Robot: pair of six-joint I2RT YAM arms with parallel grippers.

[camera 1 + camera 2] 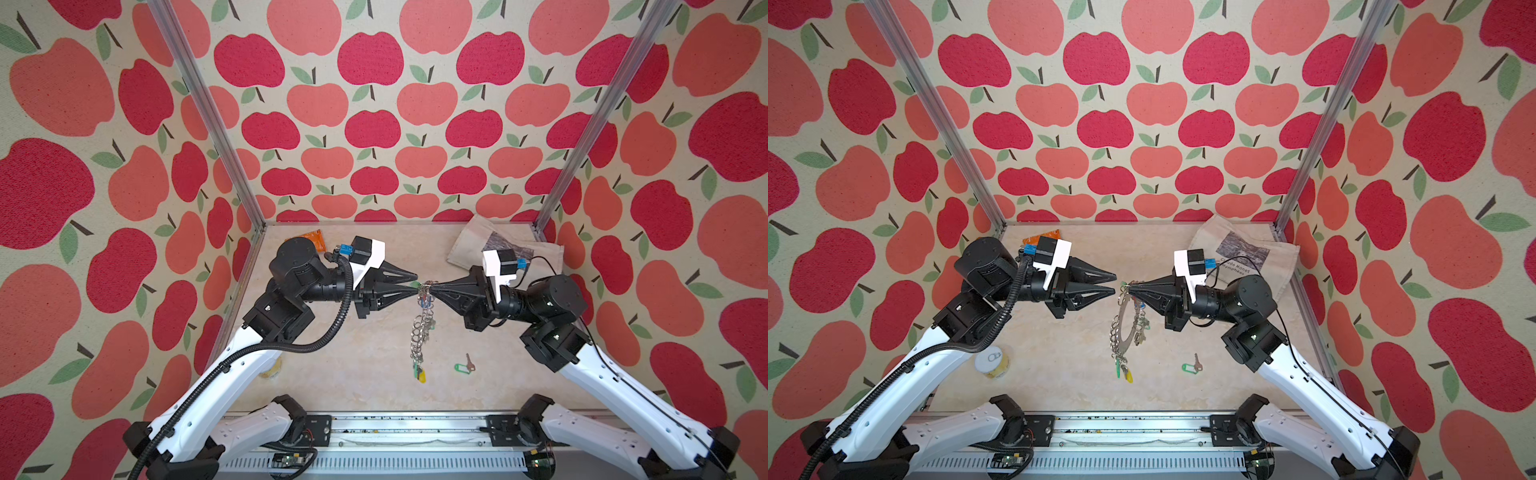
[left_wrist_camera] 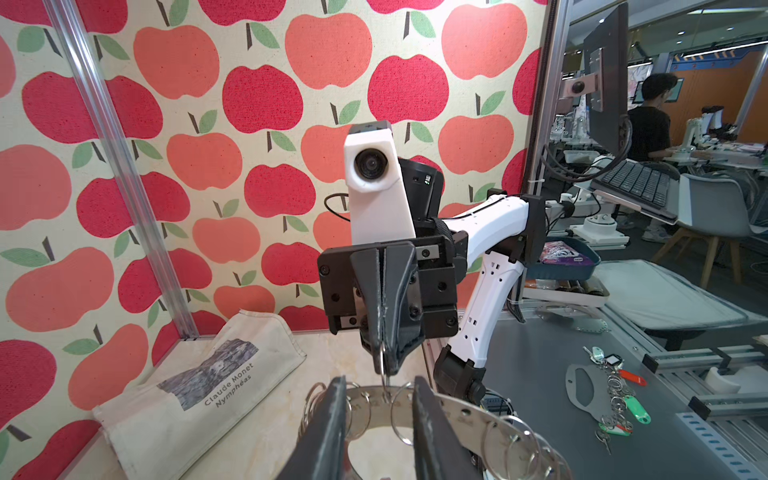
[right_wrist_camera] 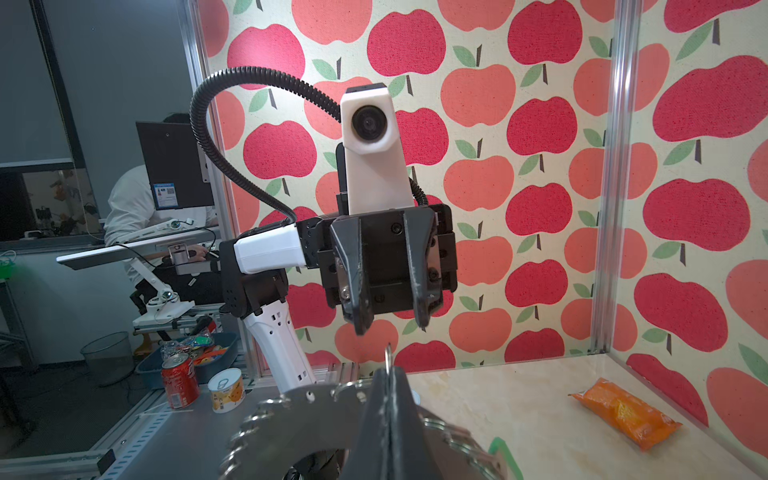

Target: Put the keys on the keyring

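Note:
The keyring [image 1: 420, 332] [image 1: 1124, 328] hangs upright above the table, a grey disc [image 2: 457, 411] [image 3: 299, 419] rimmed with wire rings. My right gripper [image 1: 432, 286] [image 1: 1130, 286] [image 3: 388, 374] is shut on one wire ring at its top. Keys with green and yellow tags [image 1: 419, 374] [image 1: 1125, 372] dangle from its lower end. Another key with a green tag [image 1: 463, 365] [image 1: 1192, 366] lies loose on the table. My left gripper [image 1: 417, 284] [image 1: 1115, 282] [image 2: 380, 380] is open, its tips level with the top of the keyring and facing the right gripper, holding nothing.
An orange packet [image 1: 311, 239] [image 3: 623, 415] lies at the back left and a printed cloth bag [image 1: 478, 241] [image 2: 199, 386] at the back right. A small yellow-labelled can [image 1: 992, 361] stands under the left arm. Metal frame posts [image 1: 208, 116] mark the back corners.

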